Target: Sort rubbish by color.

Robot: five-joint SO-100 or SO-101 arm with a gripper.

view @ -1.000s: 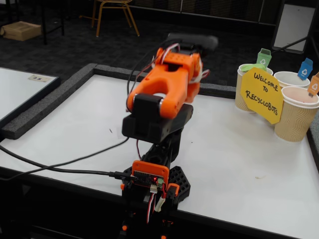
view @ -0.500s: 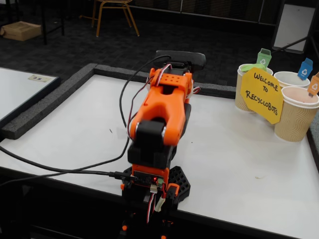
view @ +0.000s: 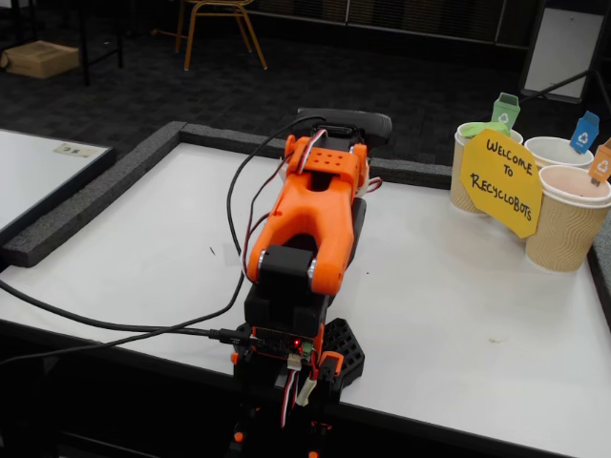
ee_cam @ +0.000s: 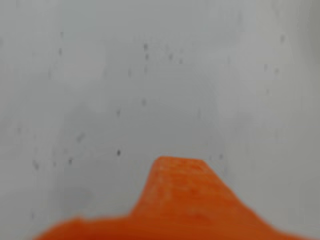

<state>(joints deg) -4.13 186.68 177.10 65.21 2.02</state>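
Fixed view: orange arm [view: 310, 224] folded low over its black base [view: 291, 358] at the near edge of the white table [view: 458, 315]. Upper links lie stacked, pointing away from the camera toward the far raised grey border [view: 105, 191]. Black cables [view: 234, 200] loop from the arm's left side and trail off the table's near-left edge.

Three ribbed tan paper cups [view: 556, 224] cluster at the far right of the table, well apart from the arm. Each carries a small tag: green, blue, orange. A yellow sign [view: 501, 181] reading "Welcome to Recyclobots" leans in front of them, touching the cup group.

Wrist view: blurred. One orange gripper finger [ee_cam: 180, 195] rises from the bottom edge over speckled white table surface. Second finger not seen, so whether the gripper is parted or closed cannot be told. In the fixed view the gripper is hidden behind the folded arm.

Rubbish lumps: none visible in either view; their place cannot be told.

Off the table, beyond the far border: dark floor and wooden chair legs [view: 221, 29].
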